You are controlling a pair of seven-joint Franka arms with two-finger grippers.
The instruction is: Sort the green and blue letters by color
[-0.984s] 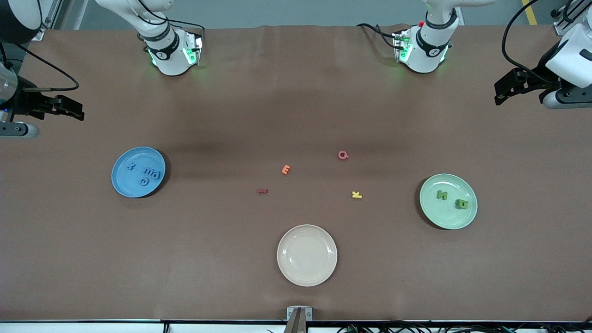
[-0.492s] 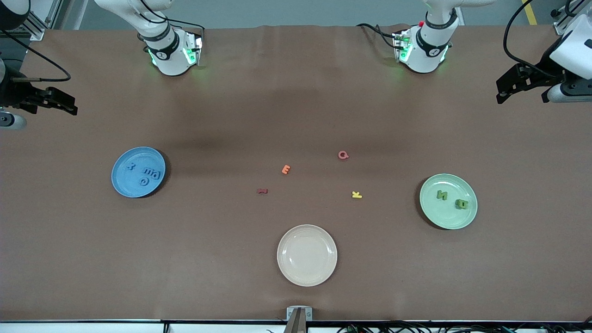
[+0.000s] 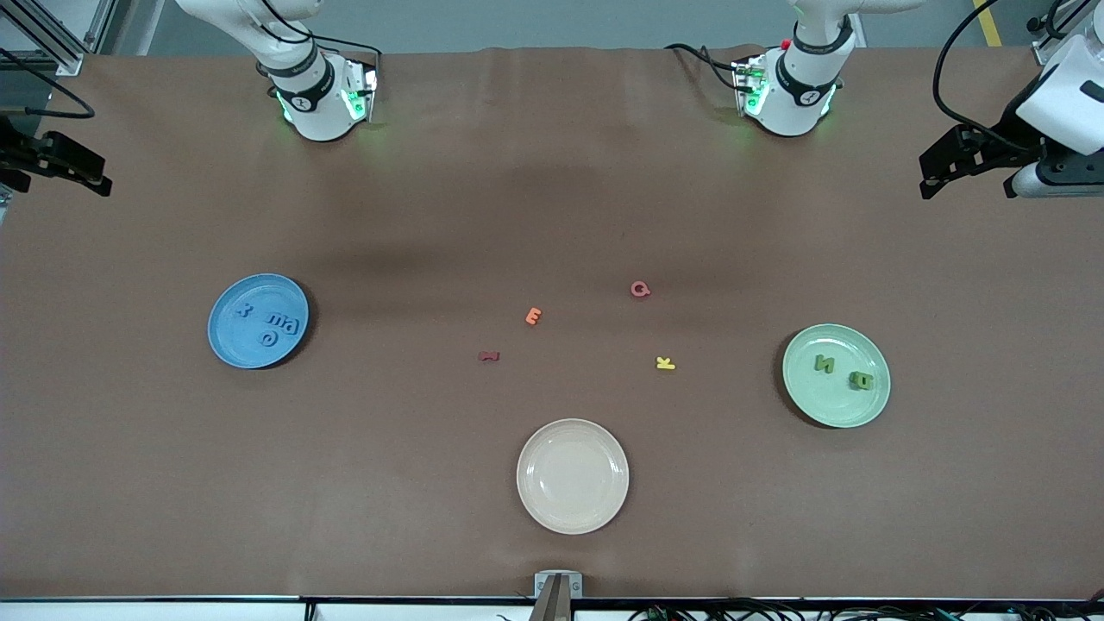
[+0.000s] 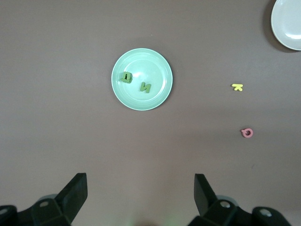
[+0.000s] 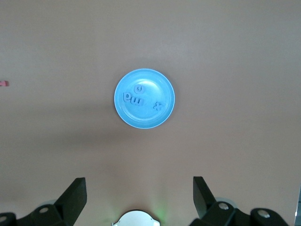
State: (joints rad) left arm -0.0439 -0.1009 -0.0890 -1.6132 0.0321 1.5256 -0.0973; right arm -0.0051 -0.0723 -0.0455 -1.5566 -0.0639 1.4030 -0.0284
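Note:
Several blue letters [image 3: 274, 326] lie in the blue plate [image 3: 226, 338] at the right arm's end of the table; they also show in the right wrist view [image 5: 133, 98]. Two green letters [image 3: 824, 364] show in the green plate [image 3: 811, 401] at the left arm's end, and in the left wrist view [image 4: 146, 87]. My left gripper [image 3: 930, 177] is open and empty, up in the air over the table's end past the green plate. My right gripper [image 3: 93, 176] is open and empty, high over the table's end past the blue plate.
A white plate [image 3: 573, 513] stands near the front edge. An orange E [image 3: 534, 316], a pinkish Q [image 3: 639, 289], a dark red letter [image 3: 489, 355] and a yellow K [image 3: 665, 363] lie loose in the middle of the table.
The right gripper has risen a little. The left gripper has shifted only slightly. The plates and letters have not moved.

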